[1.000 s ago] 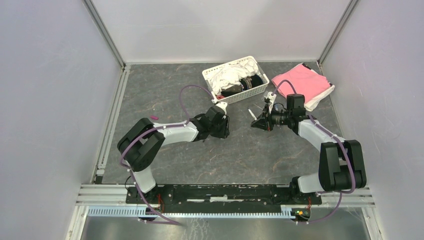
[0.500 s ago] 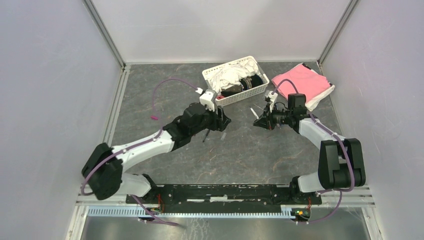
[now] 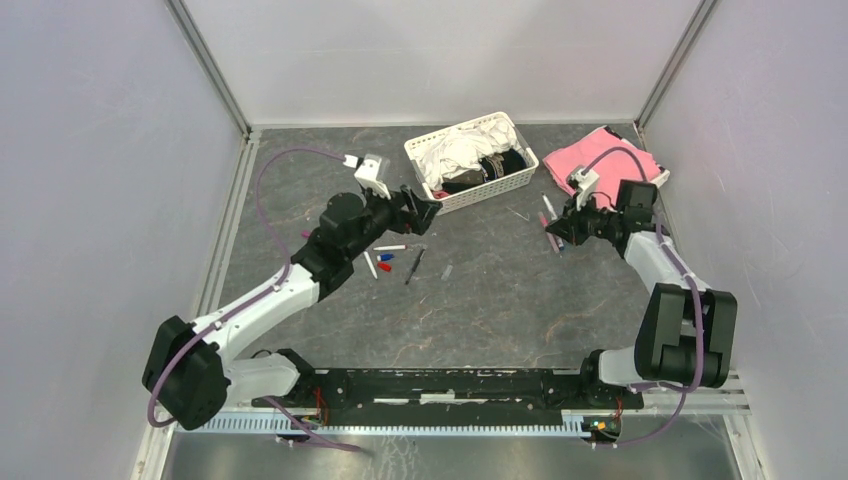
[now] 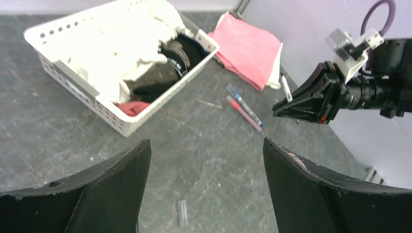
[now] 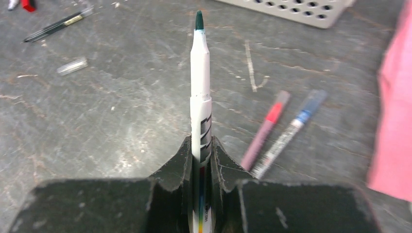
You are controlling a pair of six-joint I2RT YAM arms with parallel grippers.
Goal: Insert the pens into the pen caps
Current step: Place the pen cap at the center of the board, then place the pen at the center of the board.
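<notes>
My right gripper [image 5: 200, 143] is shut on a white pen [image 5: 200, 82] with a bare green tip pointing forward; it hovers at the right near the pink cloth [image 3: 572, 226]. A pinkish pen [image 5: 265, 131] and a blue-ended pen [image 5: 289, 133] lie on the table just beside it. My left gripper [image 4: 206, 145] is wide open and empty, in front of the basket [image 3: 425, 210]. Near it lie two white pens [image 3: 390, 247], a dark pen [image 3: 415, 265], a red cap [image 3: 384, 267], a blue cap [image 3: 386, 257] and a clear cap [image 4: 182, 212].
A white basket [image 3: 520, 180] of cloths stands at the back centre. A folded pink cloth [image 3: 605, 160] lies at the back right. A small magenta piece [image 3: 308, 235] lies at the left near the rail. Walls close in the table on three sides.
My left arm has swung back and to the left, uncovering the pens and caps on the table. My right gripper has moved right and back with its pen.
</notes>
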